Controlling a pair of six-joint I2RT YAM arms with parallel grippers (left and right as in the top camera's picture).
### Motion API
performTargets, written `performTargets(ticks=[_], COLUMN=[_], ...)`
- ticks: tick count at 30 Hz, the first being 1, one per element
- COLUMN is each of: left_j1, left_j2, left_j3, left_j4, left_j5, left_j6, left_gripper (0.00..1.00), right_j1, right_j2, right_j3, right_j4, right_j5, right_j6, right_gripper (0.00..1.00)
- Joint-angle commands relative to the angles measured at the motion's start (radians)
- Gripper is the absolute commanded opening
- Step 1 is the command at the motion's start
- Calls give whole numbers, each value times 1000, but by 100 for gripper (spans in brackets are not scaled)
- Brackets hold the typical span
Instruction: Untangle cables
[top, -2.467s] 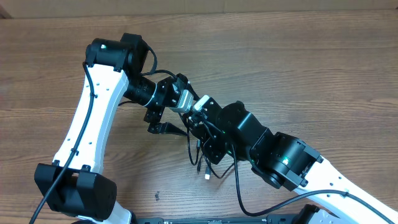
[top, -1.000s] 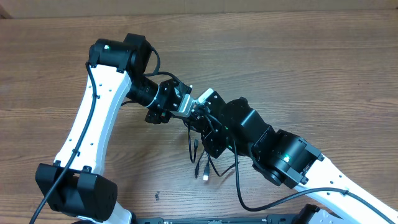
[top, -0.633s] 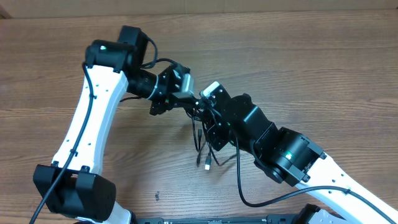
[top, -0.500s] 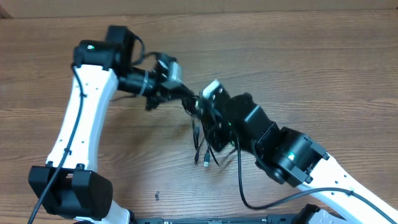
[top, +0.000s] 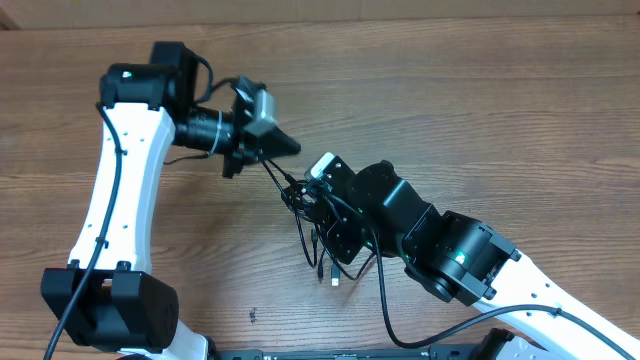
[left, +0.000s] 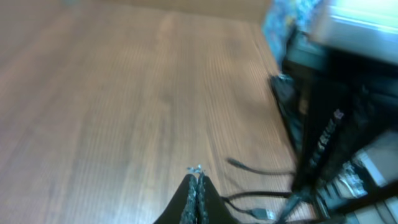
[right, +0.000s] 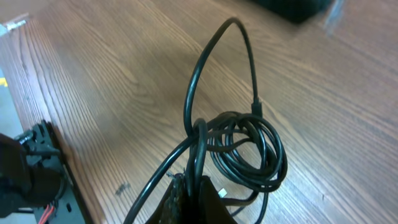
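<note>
The cables (top: 322, 250) are a bundle of thin black cords hanging from my right gripper (top: 299, 197) above the wooden table, with a silvery plug (top: 334, 281) at the bottom. In the right wrist view my gripper (right: 191, 190) is shut on the cords, whose coil (right: 249, 152) and tall loop (right: 211, 56) spread out in front of the fingers. My left gripper (top: 293, 148) is up and to the left of the bundle, shut to a point. Its wrist view shows the gripper (left: 196, 179) with nothing between the fingers, and loose strands (left: 255, 168) lie to its right. A thin strand (top: 276, 174) runs from beneath it toward the bundle.
The right arm's dark body (left: 329, 124) fills the right side of the left wrist view. A small dark speck (top: 252, 317) lies on the table near the front. A black base edge (top: 350, 353) runs along the bottom.
My left gripper has swung up and to the left, away from the bundle. The right gripper has shifted slightly back down with the cables, which hang a little lower.
</note>
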Motion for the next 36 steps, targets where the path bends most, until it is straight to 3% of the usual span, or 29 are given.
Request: performTargets(ticks=[1,7,8,9,10,11,19,20,21,22,25,27,28,31,32,36], left_j1=[-32,-40,-40,-40,-40,-41,-42,-42,-49,-56,-106,-137,-148,-157,-156,-139], left_j2=[2,2,2,2,2,2,2,2,2,2,2,2,2,2,2,2], left_j3=[17,17,17,17,17,17,18,18,18,18,18,18,18,18,18,18], left_j4=[-117,-136,-136,-136,-136,-136,-136,-136,-136,-136,-136,-136,-136,-136,-136,-136], left_j5=[-118,-195,-190,-190,-190,-188,-156,-150,-153,-159,-193,-211,-225,-245,-248,-247], left_j6=[286,315,315,316,316,316,320,323,322,322,319,319,319,319,318,311], left_gripper=[4,6,19,59,87,100,92,86,69,62,69,67,59,21,15,20], right_j1=[1,0,0,0,-1,-6,-32,-34,-34,-34,-34,-34,-34,-34,-34,-34], right_j2=[-14,-14,-14,-14,-14,-14,-14,-14,-14,-14,-14,-14,-14,-14,-14,-14], right_j3=[7,7,7,7,7,7,7,7,7,7,7,7,7,7,7,7], right_j4=[42,53,54,54,54,56,56,58,64,70,106,113,112,108,108,91], right_j5=[8,17,22,30,32,34,33,34,31,29,-11,-11,-11,-11,-11,3], right_j6=[-5,-5,-5,-5,-5,-5,-4,-5,-5,-5,-5,-5,-5,-5,-5,-5], right_gripper=[4,4,4,4,4,4,4,4,4,4,4,4,4,4,4,4])
